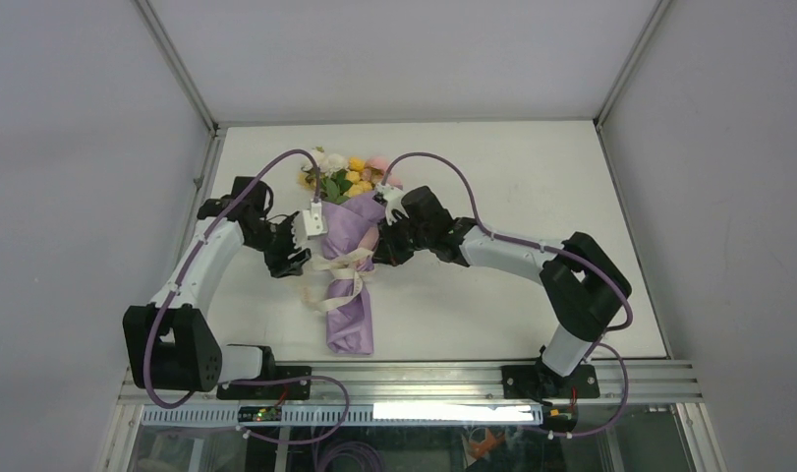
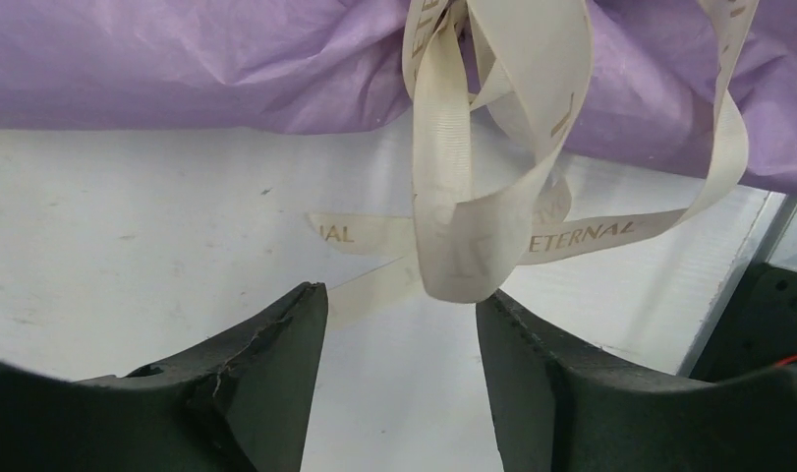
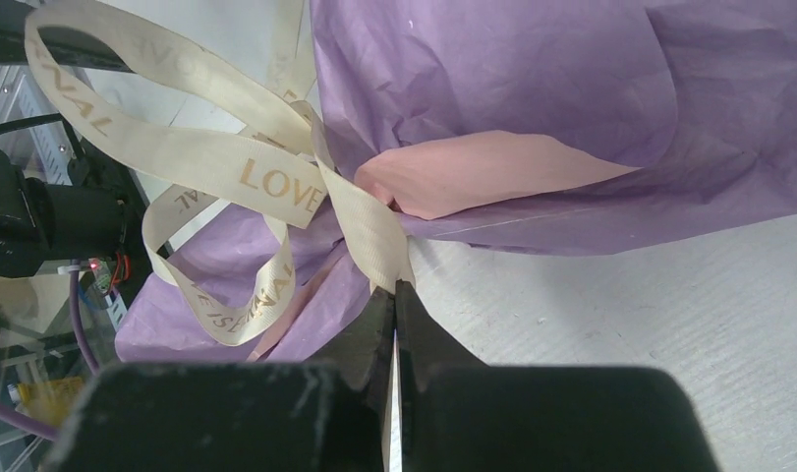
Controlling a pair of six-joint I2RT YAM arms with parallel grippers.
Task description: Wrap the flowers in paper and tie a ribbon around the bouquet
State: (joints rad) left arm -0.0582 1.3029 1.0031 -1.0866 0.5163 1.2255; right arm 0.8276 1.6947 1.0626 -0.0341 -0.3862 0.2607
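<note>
**A:** Left side first. State of the left gripper [image 2: 402, 300]?

**B:** Released. The jaws stand apart, low over the white table [image 1: 512, 187], just left of the bouquet's waist. A loop of the cream ribbon [image 2: 443, 177] hangs down in front of the gap between the fingertips. Neither finger presses it. A tail printed "ETERNAL" in gold lies flat on the table behind that loop.

**A:** Bouquet position?

**B:** The bouquet [image 1: 349, 295] lies on the table between the two grippers. Its narrow end points toward the arm bases. The flowers [image 1: 343, 175], yellow, pink and white with green leaves, show at the far, wide end. The lilac paper [image 3: 532, 88] is gathered at the waist, with a fold of its pale pink face showing beside the knot. The ribbon goes around the waist, with loops and tails spilling toward the near left.

**A:** Right side?

**B:** The right gripper [image 3: 394, 290] is at the bouquet's right flank. It is clenched, fingertips together on one strand of ribbon that runs up to the knot. "LOVE" reads on the loop just left of it.
</note>
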